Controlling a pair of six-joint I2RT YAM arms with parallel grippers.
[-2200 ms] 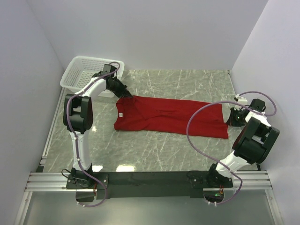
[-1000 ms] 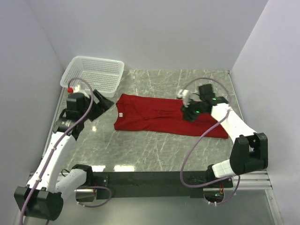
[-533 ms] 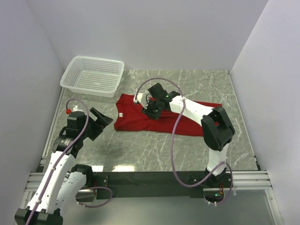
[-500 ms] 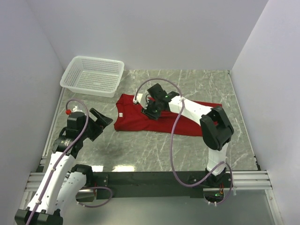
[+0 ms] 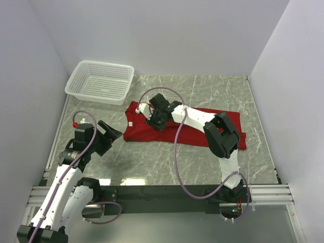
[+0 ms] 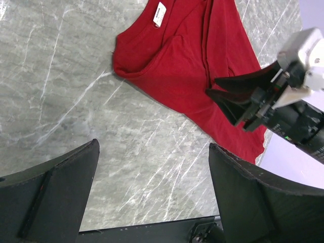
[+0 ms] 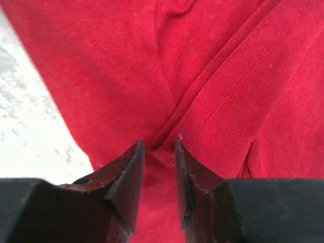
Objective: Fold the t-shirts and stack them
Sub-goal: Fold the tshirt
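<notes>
Lying across the middle of the table (image 5: 167,162), the red t-shirt (image 5: 195,136) stretches from 9 to 3 o'clock in the top view, with its collar and white label (image 5: 130,122) at the 9 o'clock end. The right gripper (image 5: 152,120) hangs over the cloth just on the 3 o'clock side of the collar. Its jaws are a narrow gap apart above a creased seam, clamping nothing that shows. The left gripper (image 5: 109,132) sits off the shirt at 9 o'clock, jaws spread wide and empty. A white basket (image 5: 98,83) stands at 10 o'clock, apart from the shirt.
</notes>
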